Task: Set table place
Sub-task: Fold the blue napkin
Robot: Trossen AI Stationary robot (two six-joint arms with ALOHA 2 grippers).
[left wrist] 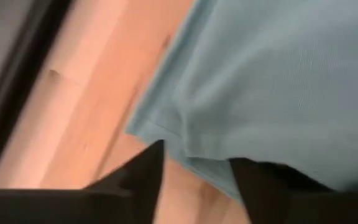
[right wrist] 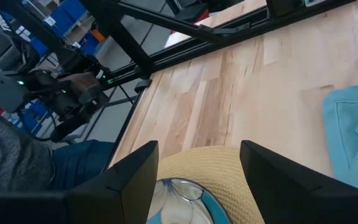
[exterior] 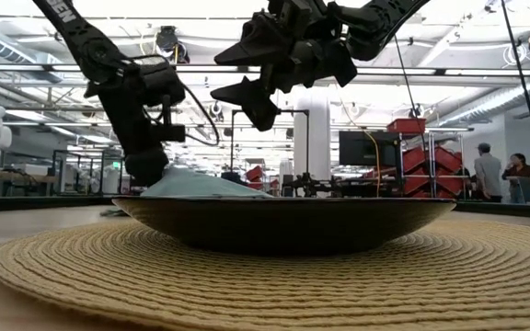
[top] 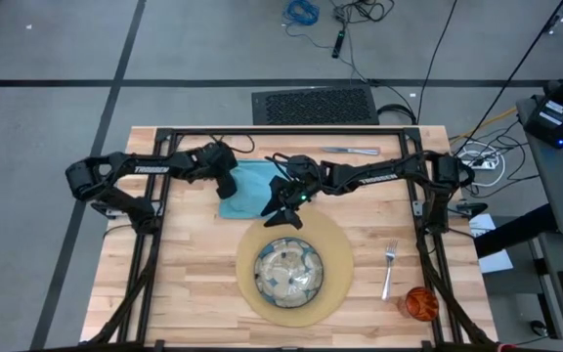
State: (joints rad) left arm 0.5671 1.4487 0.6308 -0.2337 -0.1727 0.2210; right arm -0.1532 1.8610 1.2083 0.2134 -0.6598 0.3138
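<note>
the left gripper (top: 231,186) is down at the left edge of the teal napkin (top: 252,188), which lies on the table (top: 189,279) behind the placemat. in the left wrist view its fingers (left wrist: 143,171) stand partly apart astride the napkin's hem; whether they pinch the cloth i cannot tell. beside it, the right gripper (top: 283,210) hangs above the back rim of the round placemat (top: 340,256), fingers spread wide and empty. the blue and white plate (top: 288,271) sits in the placemat's middle. further right lie the fork (top: 389,267) and the orange cup (top: 421,303) near the front corner, and a knife (top: 350,150) at the back edge.
</note>
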